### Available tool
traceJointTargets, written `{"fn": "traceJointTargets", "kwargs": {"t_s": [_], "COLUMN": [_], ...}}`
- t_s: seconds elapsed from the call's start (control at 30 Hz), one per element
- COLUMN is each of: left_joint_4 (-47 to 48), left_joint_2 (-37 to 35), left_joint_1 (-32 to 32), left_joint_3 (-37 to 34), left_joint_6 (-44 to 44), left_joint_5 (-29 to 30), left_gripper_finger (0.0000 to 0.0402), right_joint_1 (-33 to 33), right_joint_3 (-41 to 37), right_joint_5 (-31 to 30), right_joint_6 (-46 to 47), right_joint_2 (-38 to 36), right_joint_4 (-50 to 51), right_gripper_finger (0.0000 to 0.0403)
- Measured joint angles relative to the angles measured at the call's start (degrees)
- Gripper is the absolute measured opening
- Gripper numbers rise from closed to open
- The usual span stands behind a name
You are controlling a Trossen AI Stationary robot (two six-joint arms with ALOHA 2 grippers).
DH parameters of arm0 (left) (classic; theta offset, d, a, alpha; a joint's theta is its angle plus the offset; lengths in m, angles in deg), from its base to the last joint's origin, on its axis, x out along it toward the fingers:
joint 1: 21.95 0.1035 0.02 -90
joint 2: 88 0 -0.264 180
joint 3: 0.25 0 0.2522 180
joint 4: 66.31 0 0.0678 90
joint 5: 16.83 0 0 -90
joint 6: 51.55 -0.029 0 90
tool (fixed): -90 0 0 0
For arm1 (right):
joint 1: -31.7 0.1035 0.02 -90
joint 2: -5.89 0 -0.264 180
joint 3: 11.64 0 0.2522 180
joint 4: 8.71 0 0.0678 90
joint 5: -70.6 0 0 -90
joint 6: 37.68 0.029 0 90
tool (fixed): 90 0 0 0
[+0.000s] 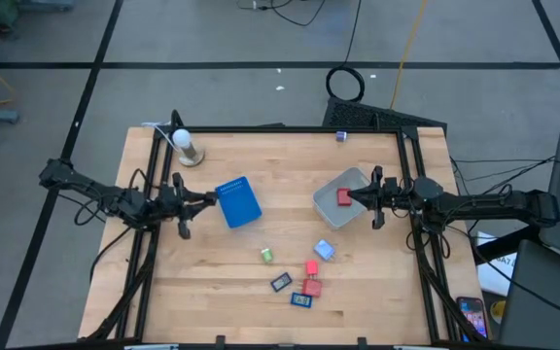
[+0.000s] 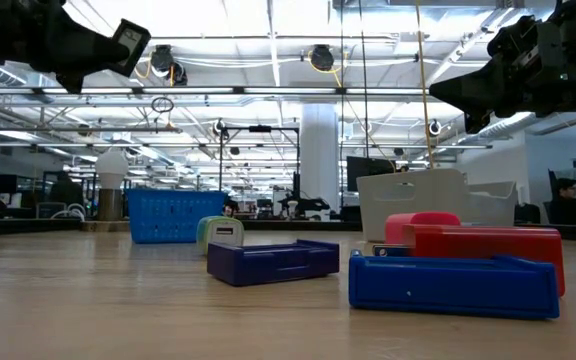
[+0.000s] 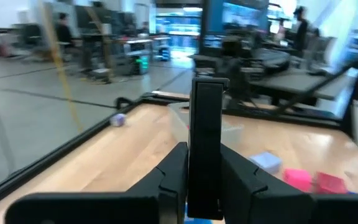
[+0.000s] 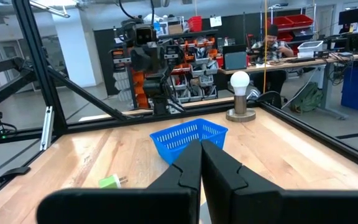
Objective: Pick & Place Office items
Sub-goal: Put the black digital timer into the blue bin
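High view: the left gripper (image 1: 209, 198) holds a dark flat piece (image 3: 205, 149) upright between narrowed fingers, touching the blue basket's (image 1: 239, 202) near rim, long axis vertical. The right gripper (image 1: 354, 197) hangs pinched shut and empty over the clear tub (image 1: 331, 192), where one red block (image 1: 343, 197) sits. Remaining pieces cluster toward the front edge, nearer the right arm, with open wood around.
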Motion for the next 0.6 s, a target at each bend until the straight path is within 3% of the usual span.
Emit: {"fn": "traceJointTargets", "kwargs": {"t_s": [0.1, 0.27, 0.47, 0.6], "left_joint_4": [0.3, 1.3, 15.5, 24.4], "left_joint_2": [0.2, 2.7, 10.4, 17.3], "left_joint_1": [0.6, 2.7, 7.0, 11.3], "left_joint_3": [0.6, 4.8, 13.6, 18.8], "left_joint_6": [1.2, 2.1, 9.0, 14.0], "left_joint_5": [4.3, 4.7, 4.4, 1.2], "left_gripper_finger": [0.0059, 0.005, 0.0057, 0.0058], "right_joint_1": [0.0, 0.0, 0.0, 0.0], "right_joint_3": [0.0, 0.0, 0.0, 0.0], "right_joint_5": [-0.1, -0.2, -0.2, -0.2], "right_joint_6": [0.0, 0.0, 0.2, 0.2], "right_joint_2": [0.0, 0.0, 0.0, 0.0], "right_joint_4": [0.0, 0.0, 0.0, 0.0], "right_gripper_finger": [0.0004, 0.0004, 0.0004, 0.0004]}}
